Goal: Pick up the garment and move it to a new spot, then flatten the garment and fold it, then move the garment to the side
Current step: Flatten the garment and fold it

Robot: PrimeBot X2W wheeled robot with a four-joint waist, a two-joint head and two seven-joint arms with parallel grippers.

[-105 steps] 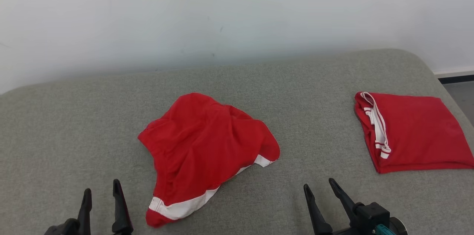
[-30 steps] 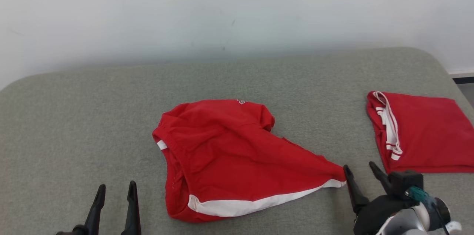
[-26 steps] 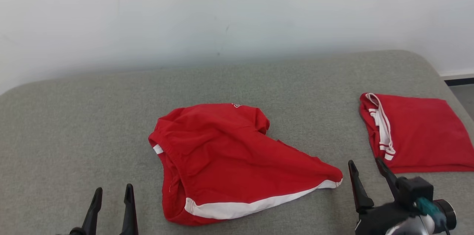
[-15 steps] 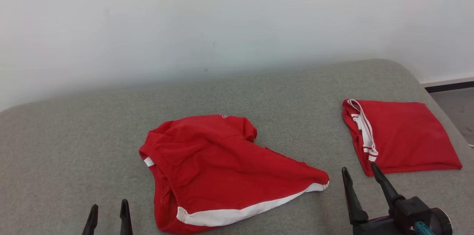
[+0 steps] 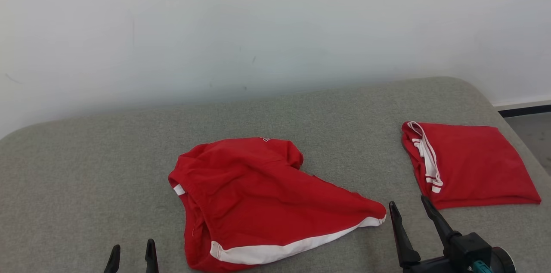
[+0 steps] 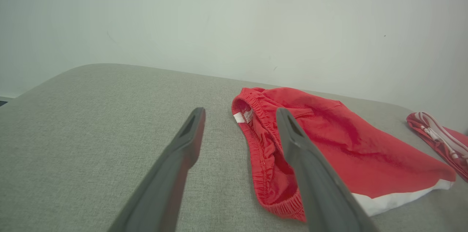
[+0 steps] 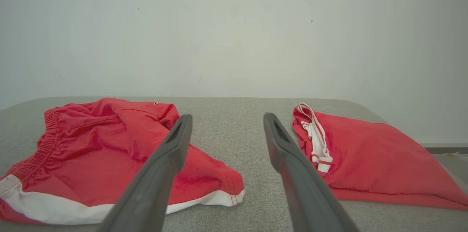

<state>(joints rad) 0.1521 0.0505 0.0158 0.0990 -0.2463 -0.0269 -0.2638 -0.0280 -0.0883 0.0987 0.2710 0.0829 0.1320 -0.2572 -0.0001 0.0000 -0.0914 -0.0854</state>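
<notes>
Left gripper (image 5: 132, 245): bottom left of head view, fingers spread, nothing between them. Tips sat over bare cushion (image 5: 86, 178), just left of the shorts' (image 5: 258, 195) near end, not touching.
Right gripper (image 5: 408, 200): bottom right, fingers spread, empty. Left tip was just beside the shorts' right corner but clear of it. Right tip was near the folded garment's (image 5: 473, 165) near edge.
Shorts: red, with a white band along the near hem. Lay unfolded and rumpled mid-cushion, between the two grippers. Elastic waistband faced left, with a small white patch on it. Right side tapered to a point by the right gripper.
Folded garment: red, white striped trim on its left edge. Lay flat to the right, well apart from the shorts, near the cushion's right edge.
Cushion: grey fabric, rounded far corners, carried both garments.
Wall (image 5: 258, 27): plain white, right behind the cushion.
Floor (image 5: 533, 131): grey patch at far right, dark skirting above it.
</notes>
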